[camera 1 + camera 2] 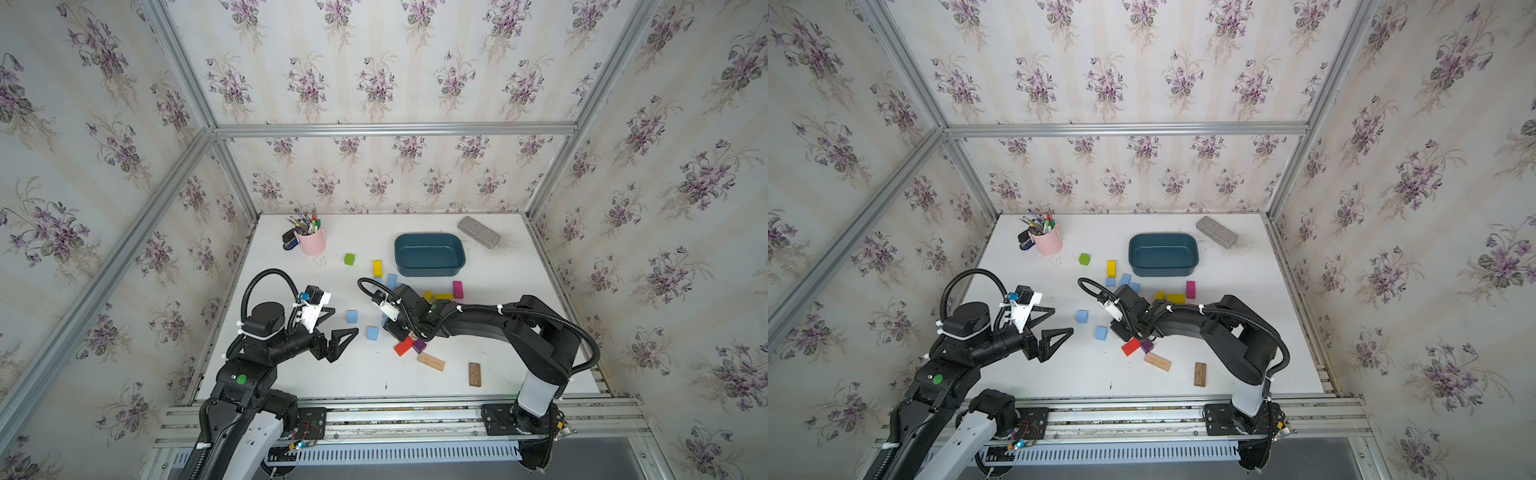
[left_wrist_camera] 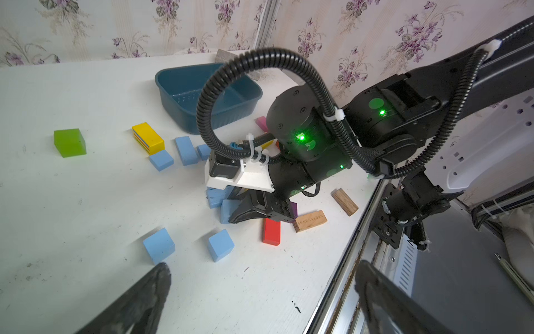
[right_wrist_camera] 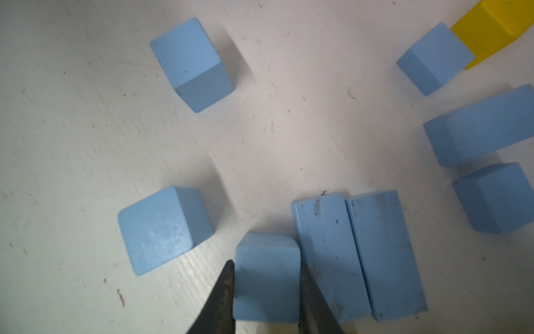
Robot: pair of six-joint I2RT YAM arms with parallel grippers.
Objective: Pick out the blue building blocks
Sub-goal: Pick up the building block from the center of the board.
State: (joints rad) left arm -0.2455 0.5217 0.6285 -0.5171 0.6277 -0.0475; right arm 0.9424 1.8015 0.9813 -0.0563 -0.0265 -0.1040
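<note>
With the right gripper (image 3: 265, 263) pinching a blue cube (image 3: 267, 289) squarely between its jaws, lift straight up so the flat blue brick (image 3: 326, 254) just outside one jaw is not dragged along; the left gripper (image 1: 345, 321) hangs spread wide.
</note>
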